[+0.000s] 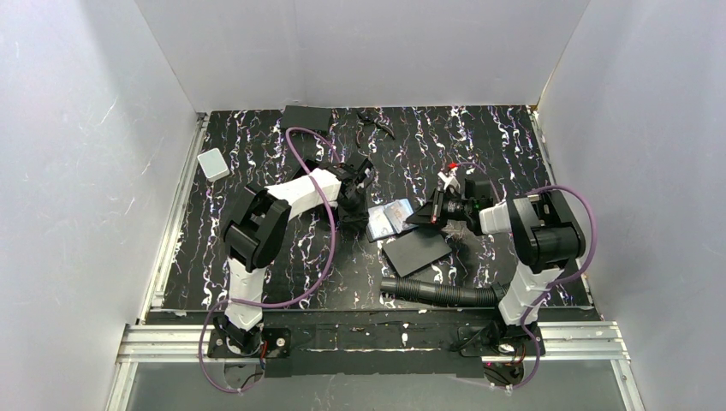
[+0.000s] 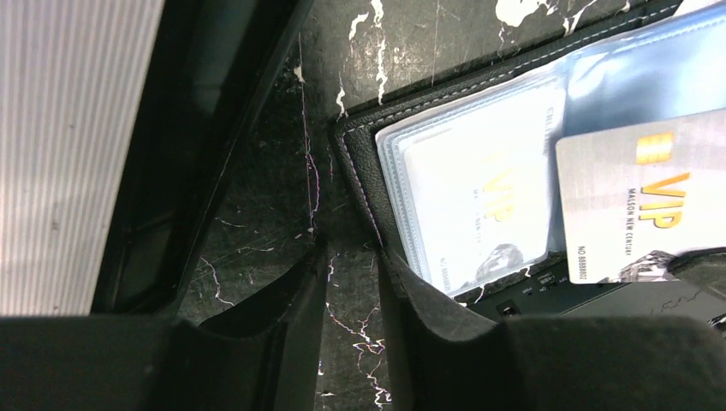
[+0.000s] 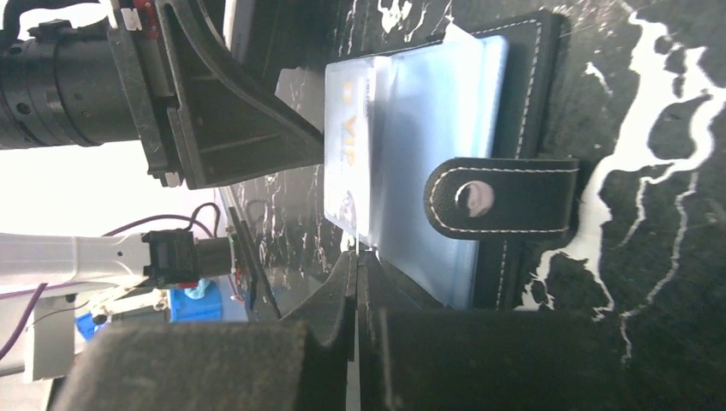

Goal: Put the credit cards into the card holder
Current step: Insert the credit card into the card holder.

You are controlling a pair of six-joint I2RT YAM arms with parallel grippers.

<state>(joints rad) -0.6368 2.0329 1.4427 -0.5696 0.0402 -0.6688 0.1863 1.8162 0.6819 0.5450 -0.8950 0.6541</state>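
The black card holder (image 1: 385, 224) lies open mid-table, its clear blue sleeves (image 3: 432, 145) face up and its snap strap (image 3: 501, 199) folded across them. One pale credit card (image 2: 479, 205) sits inside a sleeve. A second credit card (image 2: 642, 201) with gold VIP print lies partly over the sleeves, and my right gripper (image 3: 357, 257) is shut on its thin edge. My left gripper (image 2: 351, 250) stands at the holder's left edge, narrowly open with only table between its fingers. Its right finger (image 2: 419, 300) overlaps the holder's stitched border (image 2: 364, 184).
A matte black sheet (image 1: 417, 250) lies just in front of the holder. A ribbed black hose (image 1: 441, 293) runs along the near right. A small white box (image 1: 212, 163) sits far left, and a black flat piece (image 1: 308, 117) at the back wall.
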